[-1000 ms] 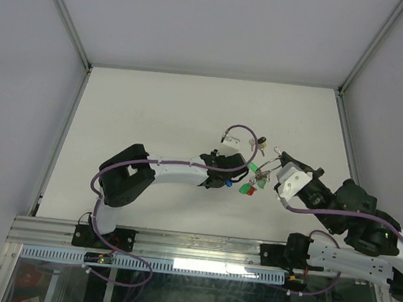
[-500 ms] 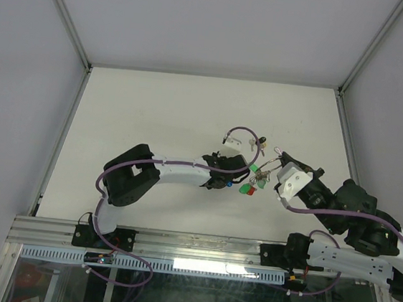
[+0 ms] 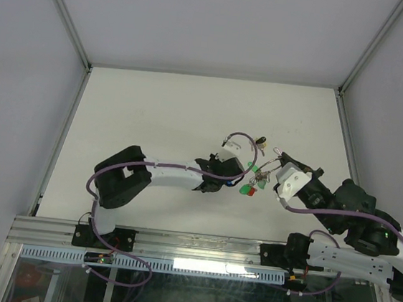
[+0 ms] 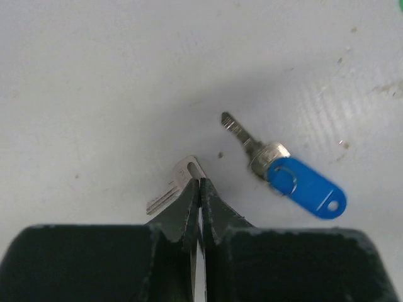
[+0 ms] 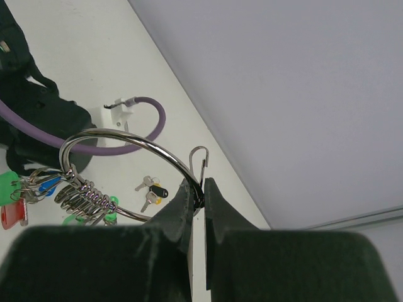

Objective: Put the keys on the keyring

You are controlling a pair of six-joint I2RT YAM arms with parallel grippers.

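Left gripper (image 4: 199, 189), fingers pressed together, tips touching a bare silver key (image 4: 178, 180) beside a blue-capped key (image 4: 296, 182) on the worktop (image 4: 94, 75); right gripper (image 5: 196, 192) pinching the wire keyring (image 5: 119, 133).

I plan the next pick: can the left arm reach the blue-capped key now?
Probably yes. The blue-capped key lies free on the table just beside the left hand, nothing between them. But the hand is shut at a bare silver key, so it must open first.
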